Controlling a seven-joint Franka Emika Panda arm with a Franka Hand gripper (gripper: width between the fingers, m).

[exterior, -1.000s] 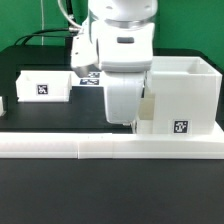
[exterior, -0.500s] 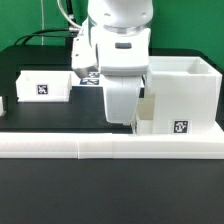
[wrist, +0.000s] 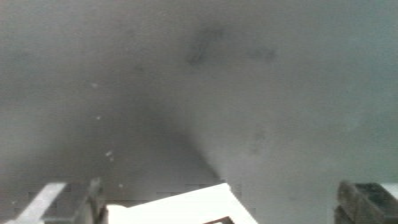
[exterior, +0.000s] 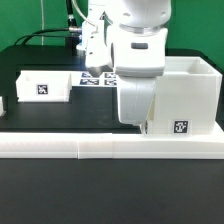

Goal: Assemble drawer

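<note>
Where the exterior view takes in the bench, a matte black table fills the foreground. A green backdrop stands behind, with black cables along the rear edge. A long low white barrier runs across the front at full width.

The drawer housing, white, boxy and open-topped, stands just behind the barrier at the exterior view's right, one tag facing the camera. The arm hangs low over the housing's left side and hides that part. A small tagged tray sits well apart at the exterior view's left. The marker board lies flat farther back, between tray and arm.

The wrist view shows a blurred grey surface; I cannot tell what it is. The gripper jaws stand wide apart, fingertips at either side. A white piece shows between them, touching neither.
</note>
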